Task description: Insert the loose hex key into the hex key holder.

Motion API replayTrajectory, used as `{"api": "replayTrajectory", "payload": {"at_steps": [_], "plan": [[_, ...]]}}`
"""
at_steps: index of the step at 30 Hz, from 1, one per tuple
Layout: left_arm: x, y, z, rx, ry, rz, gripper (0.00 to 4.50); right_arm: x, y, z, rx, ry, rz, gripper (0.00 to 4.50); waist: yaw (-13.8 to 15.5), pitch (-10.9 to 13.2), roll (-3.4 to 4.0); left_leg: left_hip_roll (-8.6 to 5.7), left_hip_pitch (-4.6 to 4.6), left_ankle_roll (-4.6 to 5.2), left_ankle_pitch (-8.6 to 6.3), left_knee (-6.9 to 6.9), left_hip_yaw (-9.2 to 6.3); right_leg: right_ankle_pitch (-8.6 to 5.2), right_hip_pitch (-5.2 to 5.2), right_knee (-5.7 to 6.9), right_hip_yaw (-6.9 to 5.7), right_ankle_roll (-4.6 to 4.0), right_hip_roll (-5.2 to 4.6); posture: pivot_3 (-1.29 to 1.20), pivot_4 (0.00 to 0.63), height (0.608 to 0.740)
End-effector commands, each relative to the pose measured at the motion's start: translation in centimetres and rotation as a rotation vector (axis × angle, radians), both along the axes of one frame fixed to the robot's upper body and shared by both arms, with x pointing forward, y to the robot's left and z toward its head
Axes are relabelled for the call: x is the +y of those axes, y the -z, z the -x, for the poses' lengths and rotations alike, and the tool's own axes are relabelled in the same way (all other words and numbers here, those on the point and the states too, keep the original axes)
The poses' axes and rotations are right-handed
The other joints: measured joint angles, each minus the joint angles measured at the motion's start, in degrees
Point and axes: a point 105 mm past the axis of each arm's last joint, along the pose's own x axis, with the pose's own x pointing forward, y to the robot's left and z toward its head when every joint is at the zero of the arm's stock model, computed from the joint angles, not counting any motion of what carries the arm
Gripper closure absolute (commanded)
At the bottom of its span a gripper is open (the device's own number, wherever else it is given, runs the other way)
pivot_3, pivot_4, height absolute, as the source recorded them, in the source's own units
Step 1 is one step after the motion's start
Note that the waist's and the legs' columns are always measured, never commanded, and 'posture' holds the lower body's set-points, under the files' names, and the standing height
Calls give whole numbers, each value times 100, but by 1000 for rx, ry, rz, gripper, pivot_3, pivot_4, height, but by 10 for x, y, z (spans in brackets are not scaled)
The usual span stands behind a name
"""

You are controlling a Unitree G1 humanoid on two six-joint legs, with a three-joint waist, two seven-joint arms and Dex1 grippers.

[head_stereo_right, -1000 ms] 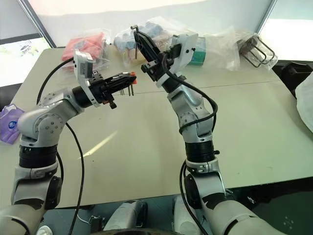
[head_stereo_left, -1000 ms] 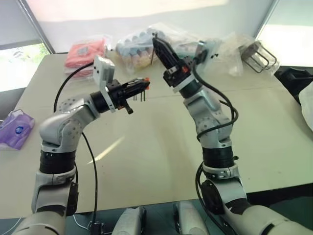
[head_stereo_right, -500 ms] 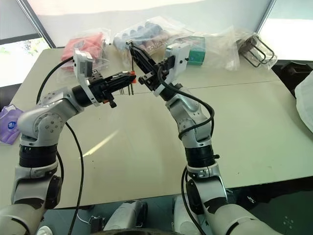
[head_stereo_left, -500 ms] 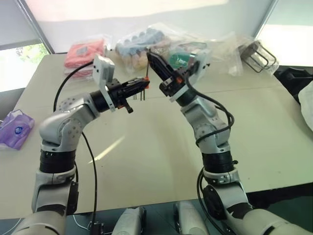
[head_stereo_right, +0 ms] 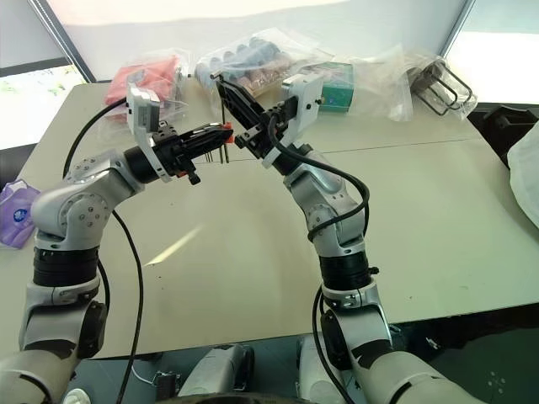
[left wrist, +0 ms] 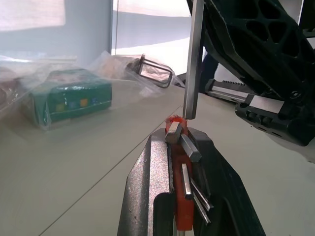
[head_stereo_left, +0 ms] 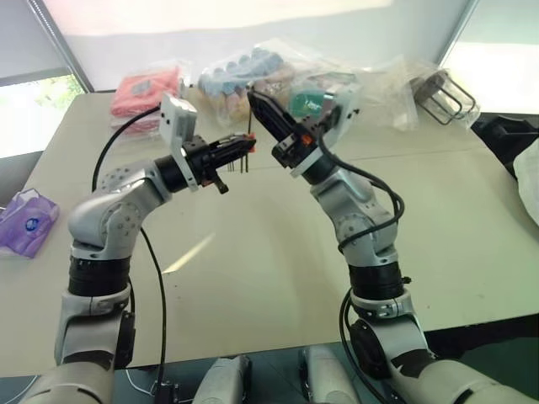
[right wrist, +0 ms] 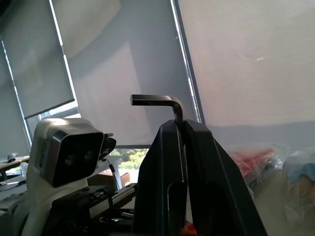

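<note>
Above the pale tabletop (head_stereo_left: 253,269), the left end effector (head_stereo_left: 246,146) is clamping the small red-orange plastic hex key holder (left wrist: 180,167), and the right end effector (head_stereo_left: 255,103) is clamping the thin, L-shaped grey metal loose hex key (left wrist: 193,64) by its long leg, tip just over the holder. The key is probably light, rigid and slick, so gripping near the bend should be limiting slip. Compared with a second ago, the right end effector is sitting lower and closer to the holder.

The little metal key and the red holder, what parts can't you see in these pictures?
- Loose hex key: right wrist view, its long leg is hidden between the right claw fingers.
- Hex key holder: left wrist view, most of the red block is covered by the left claw.
- Whether the key tip has entered a slot: too small in the eye views; in the left wrist view it stands at the holder's top.
</note>
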Motion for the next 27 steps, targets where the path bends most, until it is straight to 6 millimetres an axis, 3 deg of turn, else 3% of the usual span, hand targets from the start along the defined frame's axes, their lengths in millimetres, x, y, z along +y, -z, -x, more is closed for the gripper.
{"api": "replayTrajectory", "payload": {"at_steps": [1,27], "plan": [[3,-21,4,-81,-2,15,4500,-3,-10,8,-56,2,-8,4474,1,0,0,0,0,0,0,0,0,0,0,0,0,0,0,0,150,740],[-3,-17,9,-65,33,10,4500,1,-13,2,-73,29,-8,4474,-2,0,0,0,0,0,0,0,1,0,0,1,0,0,0,0,150,740]]}}
